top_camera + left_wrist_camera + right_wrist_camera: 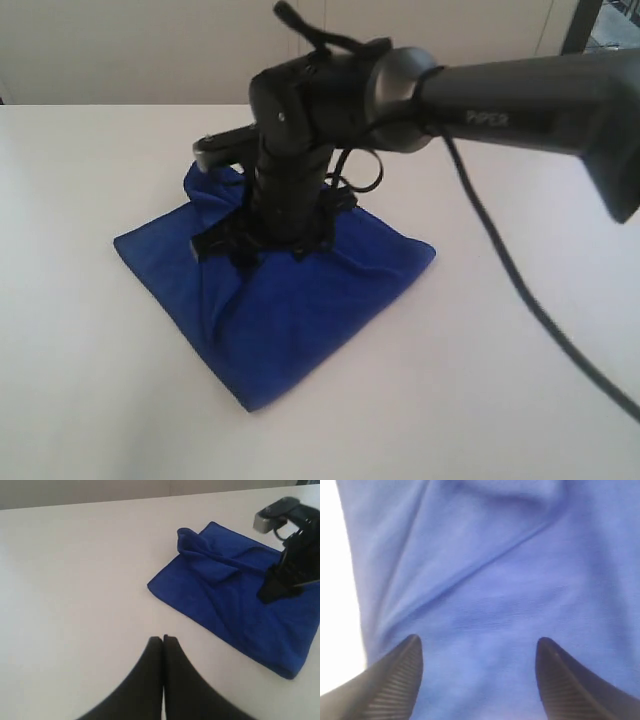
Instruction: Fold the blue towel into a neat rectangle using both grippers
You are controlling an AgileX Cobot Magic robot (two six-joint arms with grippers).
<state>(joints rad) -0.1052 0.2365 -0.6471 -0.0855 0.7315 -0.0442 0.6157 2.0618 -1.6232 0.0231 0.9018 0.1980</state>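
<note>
Right tool (478,641) hangs spread over blue towel (485,555).

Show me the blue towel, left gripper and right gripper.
blue towel (320,290), exterior view, smooth front panel.
left gripper (163,639), left wrist view, where closed fingertips meet.
right gripper (478,641), right wrist view, midway between open fingertips.

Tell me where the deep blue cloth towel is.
In the exterior view the deep blue cloth towel lies mid-frame on the white table, directly beneath the open right gripper; the shut left gripper is off it.
</note>
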